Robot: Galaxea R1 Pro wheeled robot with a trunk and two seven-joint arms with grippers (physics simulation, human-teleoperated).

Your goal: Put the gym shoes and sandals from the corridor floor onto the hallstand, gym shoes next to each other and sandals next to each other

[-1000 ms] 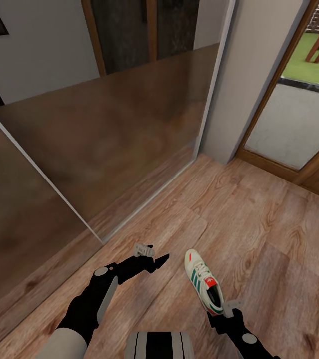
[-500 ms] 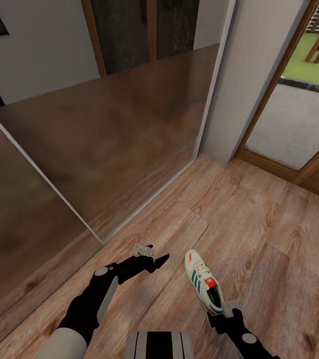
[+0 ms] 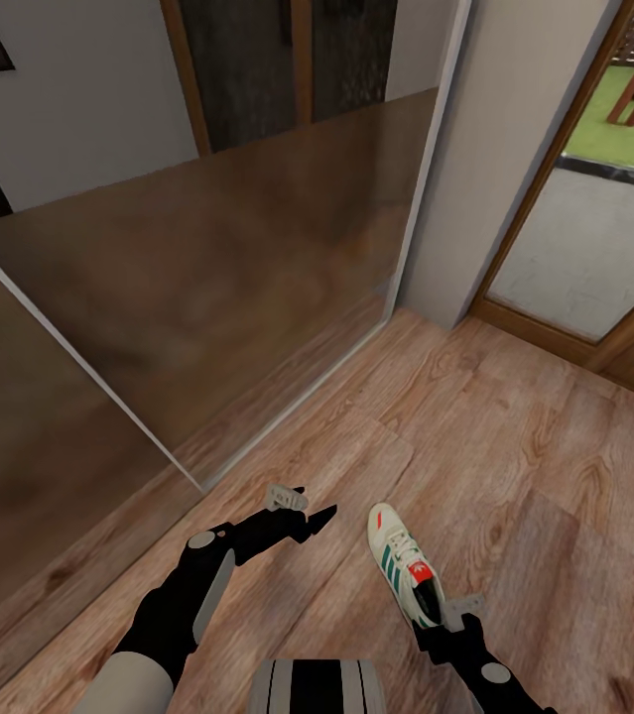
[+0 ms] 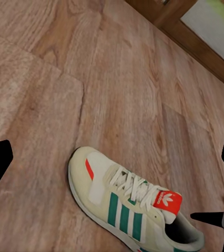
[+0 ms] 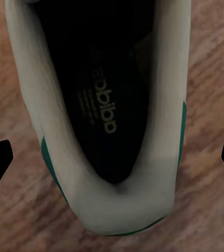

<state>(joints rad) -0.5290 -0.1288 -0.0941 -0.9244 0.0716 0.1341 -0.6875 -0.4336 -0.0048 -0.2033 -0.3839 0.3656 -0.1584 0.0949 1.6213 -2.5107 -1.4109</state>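
free: corridor floor (image 3: 545, 476) right and ahead | obstacle: mirrored wall panel (image 3: 207, 288) left | gym shoe (image 3: 406, 575) on floor centre

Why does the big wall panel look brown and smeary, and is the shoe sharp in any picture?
Head view: the glossy panel mirrors the floor as a blurred brown smear. Left wrist view: the shoe is fairly crisp, laces and stripes readable. Right wrist view: very close, its heel rim soft, the insole lettering blurry.

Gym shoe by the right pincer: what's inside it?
Inside the gym shoe is a dark insole with pale printed lettering. The toe end under the tongue is covered, so nothing can be told there.
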